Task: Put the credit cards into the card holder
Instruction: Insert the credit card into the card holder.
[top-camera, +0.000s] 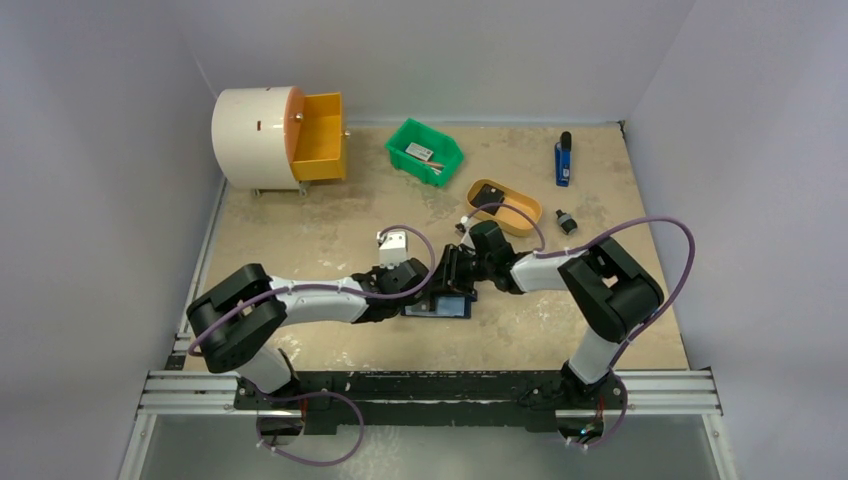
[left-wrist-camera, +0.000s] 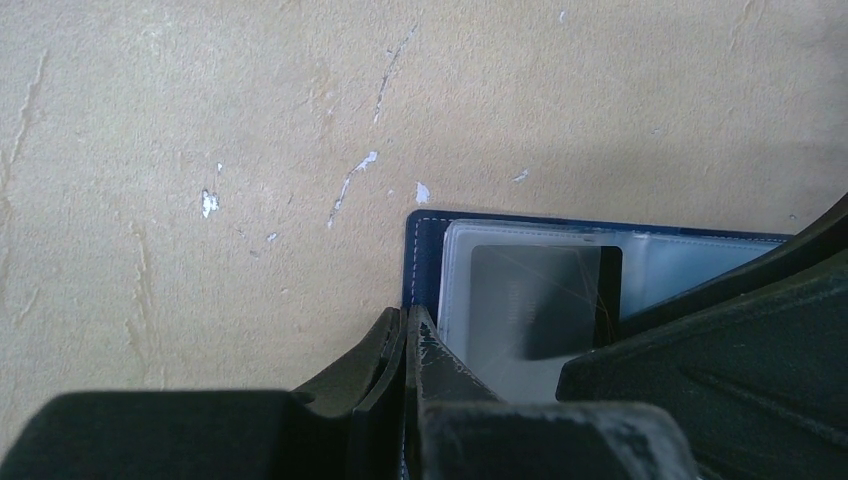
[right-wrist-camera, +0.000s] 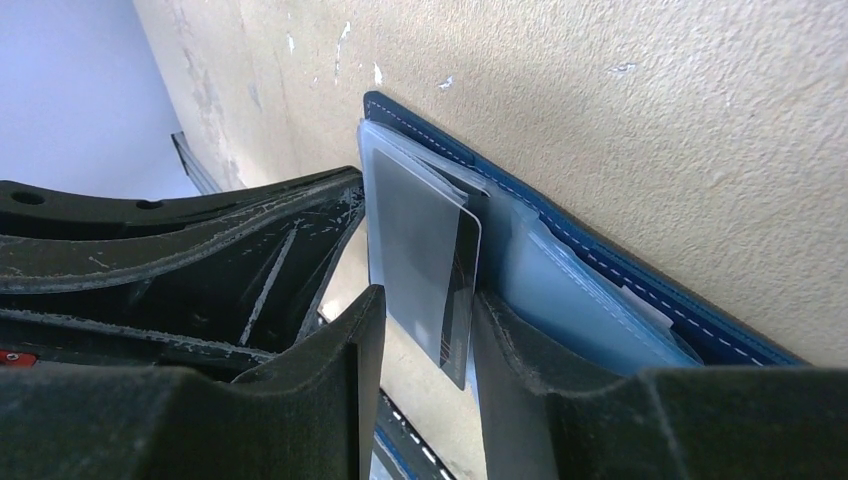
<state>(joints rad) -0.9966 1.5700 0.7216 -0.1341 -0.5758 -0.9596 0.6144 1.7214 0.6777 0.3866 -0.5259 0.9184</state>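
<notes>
1. Looking down from the top external view: both arms met mid-table over the card holder (top-camera: 445, 306), which lay opened flat on the table (top-camera: 300, 230). The left gripper (top-camera: 408, 283) was at its left end and the right gripper (top-camera: 455, 275) over its middle. Jaw positions could not be read from up there. Count: one card holder, two arms.
2. Left wrist view: the left gripper was pinched together on the holder's navy edge, pinning it down. One dark card (left-wrist-camera: 545, 300) lay under a clear sleeve (left-wrist-camera: 460, 250).
3. Right wrist view: the right gripper's jaws stood apart, one on each side of the card. They did not appear to be clamping it. The card's far end was inside the sleeve and its near end stuck out. Count: one card and at least two clear sleeves.
4. Judgement: the step in hand was seating a card, and it was only partly in. The next move probably calls for a straight push on the card's free end, along its length, with the holder held pinned. I could not identify any other cards.
</notes>
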